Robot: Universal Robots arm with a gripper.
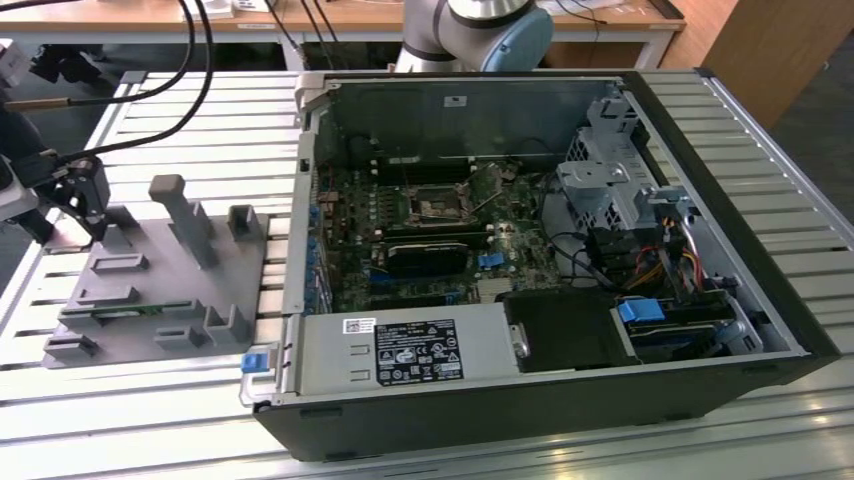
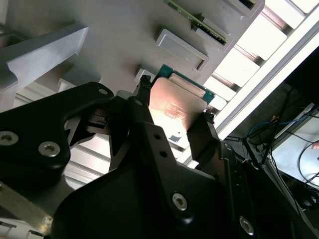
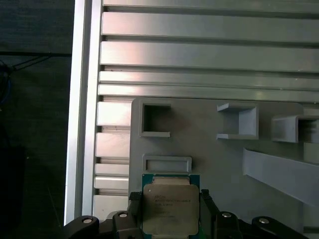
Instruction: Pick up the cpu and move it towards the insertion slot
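cpu [image 3: 169, 211]: smooth metal top, soft sheen
gripper [image 2: 177, 98]: matt black
fixture plate [image 3: 214, 159]: matt grey plastic
table [image 3: 199, 45]: bright ribbed metal
insertion slot [image 1: 437, 203]: shiny metal frame

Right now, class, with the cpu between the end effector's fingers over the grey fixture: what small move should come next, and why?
Probably a short straight lift. The end effector appears closed on the cpu close over the grey fixture, whose upright posts stand between it and the insertion slot inside the computer case.
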